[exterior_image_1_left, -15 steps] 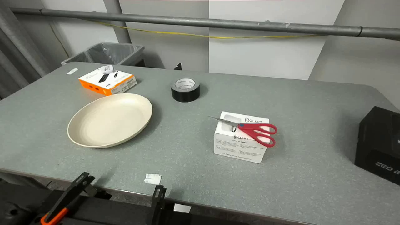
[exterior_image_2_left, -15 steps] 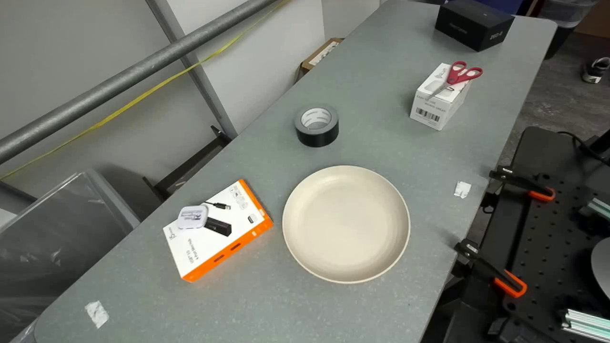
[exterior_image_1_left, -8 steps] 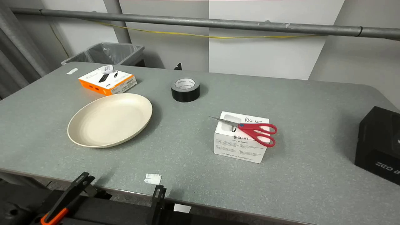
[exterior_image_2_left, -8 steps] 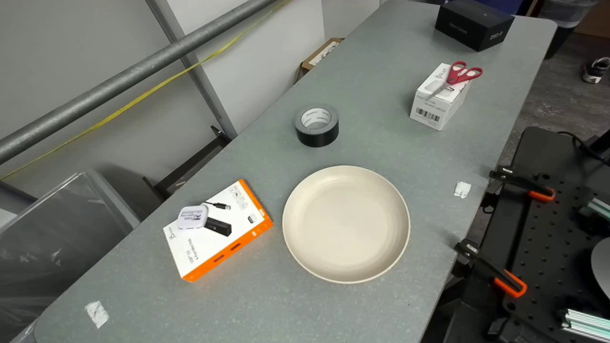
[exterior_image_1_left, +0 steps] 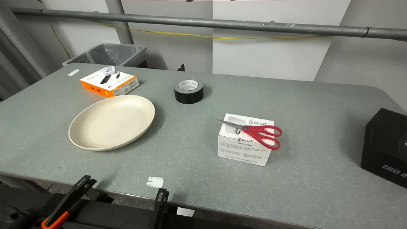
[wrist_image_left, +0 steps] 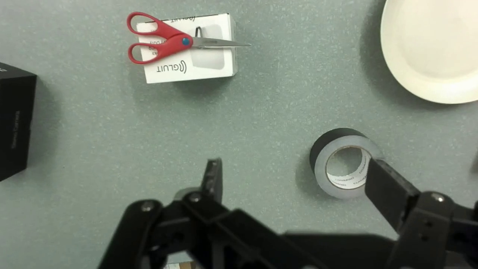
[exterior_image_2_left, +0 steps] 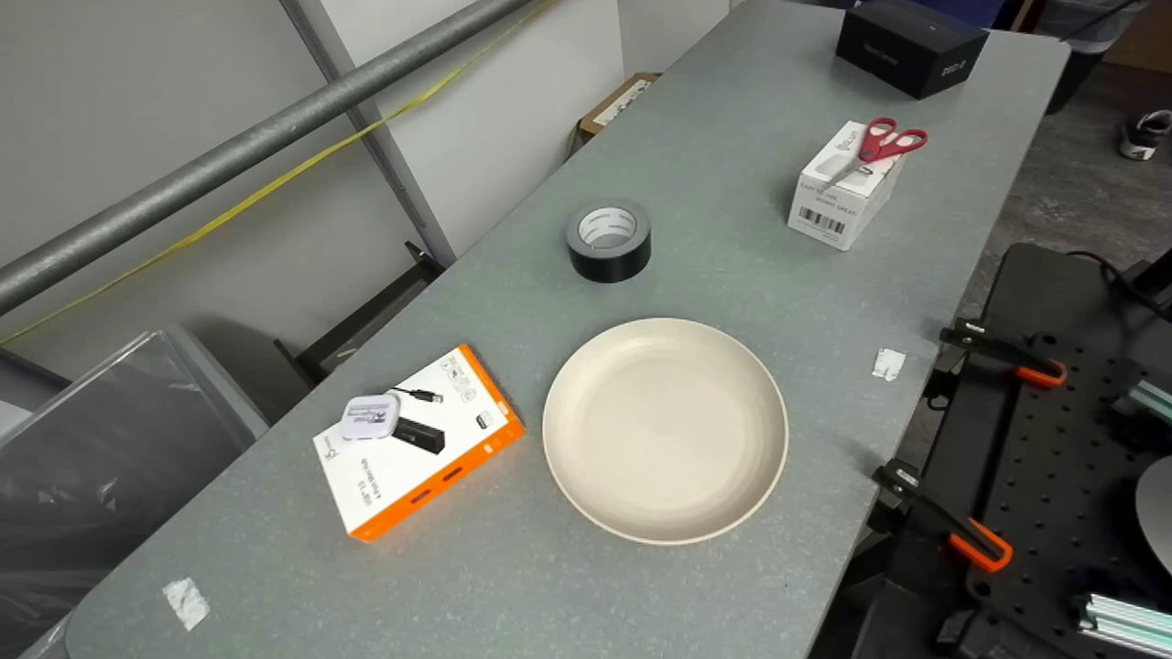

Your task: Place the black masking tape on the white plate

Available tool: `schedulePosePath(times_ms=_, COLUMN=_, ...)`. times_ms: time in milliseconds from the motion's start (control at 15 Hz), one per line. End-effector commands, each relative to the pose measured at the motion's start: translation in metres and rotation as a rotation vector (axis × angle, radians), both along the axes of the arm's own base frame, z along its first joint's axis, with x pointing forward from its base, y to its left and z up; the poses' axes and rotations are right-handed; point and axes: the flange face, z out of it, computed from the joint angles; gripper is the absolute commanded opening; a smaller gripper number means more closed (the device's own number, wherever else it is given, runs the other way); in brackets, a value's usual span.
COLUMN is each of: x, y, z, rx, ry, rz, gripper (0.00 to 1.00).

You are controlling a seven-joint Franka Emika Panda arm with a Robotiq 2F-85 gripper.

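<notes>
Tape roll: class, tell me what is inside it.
Inside the tape roll is a white printed core, with grey tabletop showing through. The tabletop beneath the tape itself is covered.

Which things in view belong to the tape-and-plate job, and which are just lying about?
For the job:
black masking tape
white plate
gripper, open

Just lying about:
white box, with red scissors on top
orange-edged box, with small white case on top
black box
</notes>
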Motion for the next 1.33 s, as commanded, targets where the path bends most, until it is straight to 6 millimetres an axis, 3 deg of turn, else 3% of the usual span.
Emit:
schedulePosePath(times_ms=0, x=0.002, y=-0.001, z=-0.004, rx=0.003, ry=0.008, rz=-0.001, gripper=1.00)
schedulePosePath(times_ms=333, x=0.002, y=-0.001, z=-0.004, rx=0.003, ry=0.009, rz=-0.002, gripper=1.00)
schedulePosePath(times_ms=400, x=0.012, y=0.003, z=-0.010, rx=0.019, ry=0.005, rz=-0.002, gripper=1.00)
schedulePosePath(times_ms=600, x=0.055, y=0.029, z=-0.054, rx=0.066, ry=0.006, rz=-0.030, gripper=1.00)
schedulePosePath(times_ms=1000, x=0.134, y=0.101, z=-0.151, rx=0.074, ry=-0.038, rz=-0.047, gripper=1.00)
schedulePosePath(times_ms=1133, x=0.155, y=0.116, z=-0.175, rx=0.068, ry=-0.024, rz=-0.064, gripper=1.00)
schedulePosePath(times_ms=1267, x=0.163, y=0.124, z=-0.175, rx=0.115, ry=0.037, rz=-0.053, gripper=1.00)
